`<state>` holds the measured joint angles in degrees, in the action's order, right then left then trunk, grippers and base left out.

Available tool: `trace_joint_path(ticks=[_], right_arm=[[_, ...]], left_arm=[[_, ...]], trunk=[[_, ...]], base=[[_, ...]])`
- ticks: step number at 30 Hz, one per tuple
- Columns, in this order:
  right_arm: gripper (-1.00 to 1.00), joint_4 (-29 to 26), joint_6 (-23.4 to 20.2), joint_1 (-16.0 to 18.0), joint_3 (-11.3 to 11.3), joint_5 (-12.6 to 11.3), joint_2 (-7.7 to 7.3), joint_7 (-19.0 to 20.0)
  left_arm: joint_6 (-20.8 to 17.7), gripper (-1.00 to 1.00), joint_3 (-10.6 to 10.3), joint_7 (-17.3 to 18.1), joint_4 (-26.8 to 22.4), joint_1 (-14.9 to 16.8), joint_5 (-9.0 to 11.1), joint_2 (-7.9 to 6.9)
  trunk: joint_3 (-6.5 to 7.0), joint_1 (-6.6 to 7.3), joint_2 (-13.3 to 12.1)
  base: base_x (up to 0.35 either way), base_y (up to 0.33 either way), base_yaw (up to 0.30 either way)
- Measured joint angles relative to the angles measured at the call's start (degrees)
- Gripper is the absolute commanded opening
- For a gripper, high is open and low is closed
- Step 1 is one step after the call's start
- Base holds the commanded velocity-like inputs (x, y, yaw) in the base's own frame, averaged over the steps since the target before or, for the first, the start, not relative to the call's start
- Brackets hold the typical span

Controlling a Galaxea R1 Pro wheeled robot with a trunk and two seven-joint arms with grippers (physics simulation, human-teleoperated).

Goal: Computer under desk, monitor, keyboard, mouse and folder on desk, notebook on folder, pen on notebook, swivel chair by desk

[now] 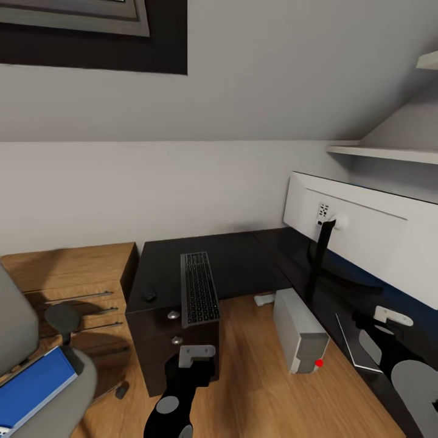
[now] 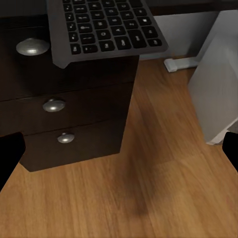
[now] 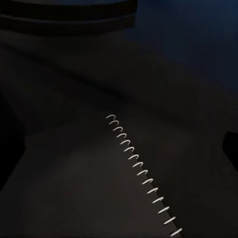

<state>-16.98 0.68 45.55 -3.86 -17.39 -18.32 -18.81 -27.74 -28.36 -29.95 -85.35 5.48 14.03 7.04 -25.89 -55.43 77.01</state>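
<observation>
There, at the near left, the grey swivel chair (image 1: 24, 359) stood with the blue folder (image 1: 33, 389) lying flat on its seat. Behind it sat a light wooden drawer unit (image 1: 73, 286), just beside the left end of the black worktop (image 1: 243, 261). On that end lay the small black mouse (image 1: 149, 295), and to its right the keyboard (image 1: 199, 289), set lengthwise with its near edge jutting past the worktop's front above the silver drawer knobs (image 2: 32, 46). The left pincer (image 1: 196, 355) hung over the wooden floor (image 1: 255, 377) in front of the drawers; in the left wrist view its dark fingertips (image 2: 10, 156) stood wide apart, so it was open and held nothing. Further right, the computer (image 1: 299, 331) stood on the floor under the worktop's right wing. Above it the monitor (image 1: 371, 243) stood on the worktop, its white back facing the camera. At the near right the notebook (image 1: 356, 347) lay flat on the worktop, its wire spiral (image 3: 141, 173) plain in the right wrist view. The right pincer (image 1: 392, 316) hovered above it; whether open or closed I could not tell.
</observation>
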Motion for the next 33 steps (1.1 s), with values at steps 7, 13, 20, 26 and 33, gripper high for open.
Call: trace_joint_path(ticks=[7,13,20,26,33], right_arm=[[1.00,0.6,0.0,0.4,0.0,0.0,-0.04,0.0],[1.00,0.8,0.0,0.5,0.0,0.0,-0.05,0.0],[1.00,0.8,-0.1,0.5,0.0,-0.1,0.02,-0.1],[1.00,0.8,-0.1,0.5,0.0,-0.1,0.15,-0.1],[1.00,0.7,-1.0,0.5,0.0,-0.2,0.26,-0.1]], left_arm=[[0.0,1.00,-0.1,0.0,0.0,0.0,0.0,0.01],[0.0,1.00,-0.1,0.0,0.1,0.0,0.0,0.01],[0.0,1.00,-0.1,0.0,0.1,0.0,0.0,0.01],[0.0,1.00,-0.1,0.0,0.1,0.0,0.0,0.01],[0.0,1.00,-0.1,0.0,0.1,0.0,0.0,0.01]], trunk=[[-1.26,-1.54,2.8],[-2.34,-2.86,5.2],[-3.59,-4.39,8.0],[-4.67,-5.71,10.4],[-4.68,-5.72,10.4]], base=[[0.000,0.000,0.000],[0.000,0.000,0.000],[0.000,0.000,0.000],[0.000,0.000,0.000],[0.000,0.000,0.000]])
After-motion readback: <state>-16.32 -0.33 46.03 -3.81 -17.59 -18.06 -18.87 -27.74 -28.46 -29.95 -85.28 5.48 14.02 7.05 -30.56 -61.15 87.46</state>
